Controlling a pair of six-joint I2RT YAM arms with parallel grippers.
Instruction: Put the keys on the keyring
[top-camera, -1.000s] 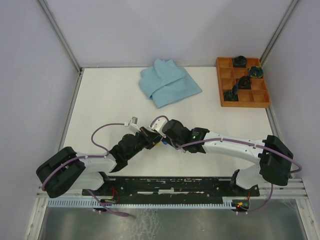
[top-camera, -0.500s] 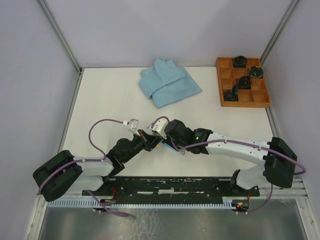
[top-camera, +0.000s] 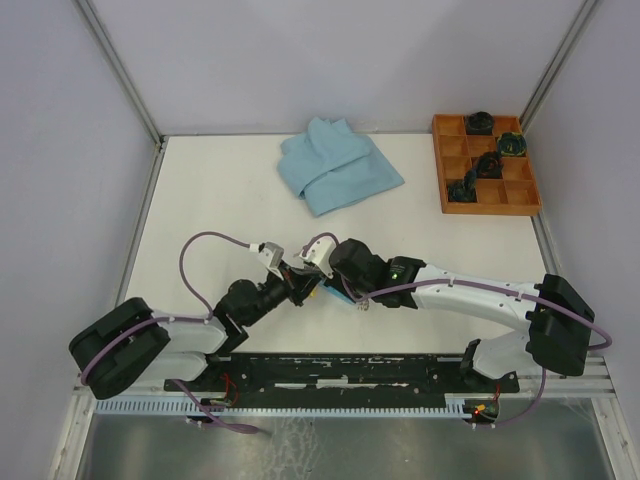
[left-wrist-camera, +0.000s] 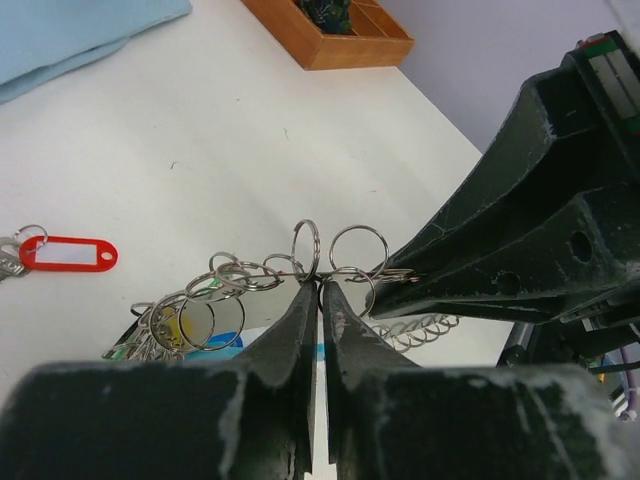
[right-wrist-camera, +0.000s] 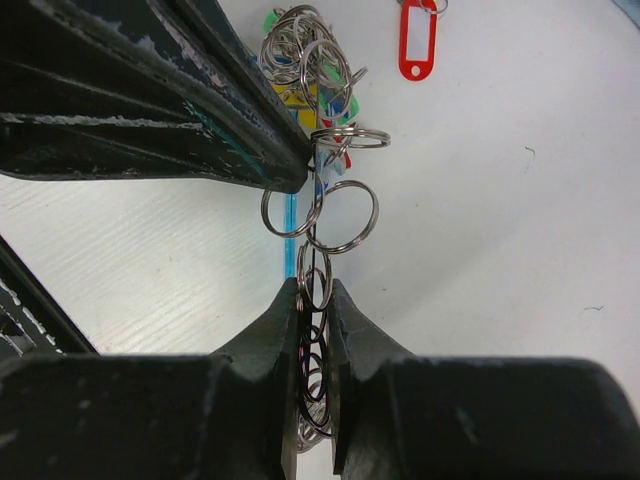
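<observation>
Over the table's (top-camera: 200, 200) middle, left gripper (left-wrist-camera: 320, 288) and right gripper (right-wrist-camera: 314, 296) both clench the keyring (left-wrist-camera: 425, 329), its thin wire carrying split rings (left-wrist-camera: 358, 245). It looks light, springy and slippery, so pinch near its free end. A red-tagged key (left-wrist-camera: 65, 253) lies at the left wrist view's nine o'clock.

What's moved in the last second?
Only small shifts: the left arm eased its wrist right and toward the near edge; the right arm drew slightly rightward. The left tool and right tool are shut on the keyring. The cloth and tray stayed put.
</observation>
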